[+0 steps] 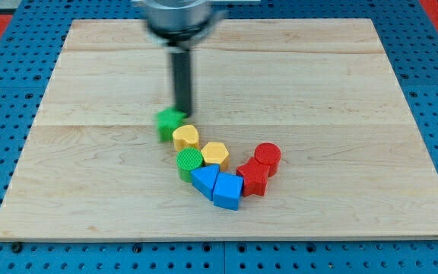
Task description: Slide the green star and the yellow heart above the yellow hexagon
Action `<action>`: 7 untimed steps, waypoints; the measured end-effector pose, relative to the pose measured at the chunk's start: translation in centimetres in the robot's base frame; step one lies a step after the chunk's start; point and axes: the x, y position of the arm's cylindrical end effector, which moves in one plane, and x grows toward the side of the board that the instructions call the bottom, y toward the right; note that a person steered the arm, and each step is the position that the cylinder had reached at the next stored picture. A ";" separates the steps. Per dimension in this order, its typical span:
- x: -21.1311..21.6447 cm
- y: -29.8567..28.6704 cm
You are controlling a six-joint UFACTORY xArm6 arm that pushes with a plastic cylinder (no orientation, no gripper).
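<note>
The step in hand looks like the push on the green star [169,122]: my tip [182,112] stands at the star's upper right edge, touching it or very nearly so, with the rod rising straight up to the arm's grey end at the view's top. There is no claw on this arm, only the rod, so nothing opens or closes. The star lies just to the upper left of the yellow heart [185,136], and the heart sits against the upper left of the yellow hexagon [214,153]. Both task blocks are near the hexagon, yet more to its left than above it, so I judge the job partly done. The next move calls for coming round to their left side and nudging them toward the view's right, gently, since the green cylinder [189,162], the blue blocks [217,185] and the red blocks [260,168] crowd the surface [356,91] just below.
</note>
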 end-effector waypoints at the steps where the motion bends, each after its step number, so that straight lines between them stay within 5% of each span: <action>1: 0.2 -3.7; 3: 5.4 -7.5; 4: 5.1 0.2; 5: 3.1 -1.9; 7: 1.0 7.6</action>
